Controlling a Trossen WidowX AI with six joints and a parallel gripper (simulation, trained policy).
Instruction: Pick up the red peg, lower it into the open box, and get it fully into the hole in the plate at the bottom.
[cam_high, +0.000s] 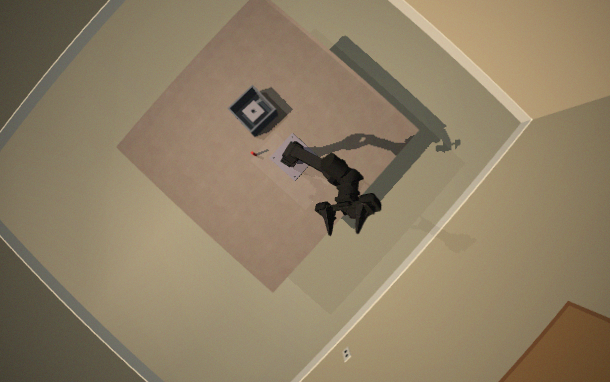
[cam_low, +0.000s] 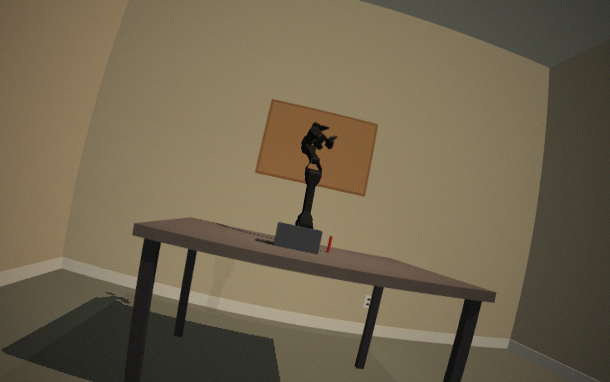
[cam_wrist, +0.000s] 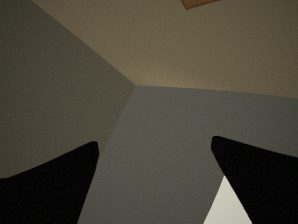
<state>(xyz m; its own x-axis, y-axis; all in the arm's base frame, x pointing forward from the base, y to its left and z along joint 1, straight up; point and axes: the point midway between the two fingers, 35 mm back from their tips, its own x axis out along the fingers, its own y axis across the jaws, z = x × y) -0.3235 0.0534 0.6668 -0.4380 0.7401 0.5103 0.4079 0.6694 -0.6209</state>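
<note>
The red peg (cam_high: 253, 153) (cam_low: 330, 244) stands upright on the table beside the box. The open grey box (cam_high: 242, 121) (cam_low: 298, 238) stands on the table. In the top view a pale plate (cam_high: 248, 114) with a dark hole in its middle lies at its bottom; the box wall hides the plate in the exterior view. My gripper (cam_high: 344, 234) (cam_wrist: 156, 145) is open, with nothing between its wide-set fingers. It is high above the table, far from the peg and the box, and points away from both. Neither shows in the wrist view.
The arm's base sits on a light mounting plate (cam_high: 295, 173) near the peg and the box. The brown table (cam_high: 200, 165) (cam_low: 360, 262) bears them all. The wrist view shows only walls, the ceiling, a bright patch and a corner of the orange board (cam_wrist: 200, 3).
</note>
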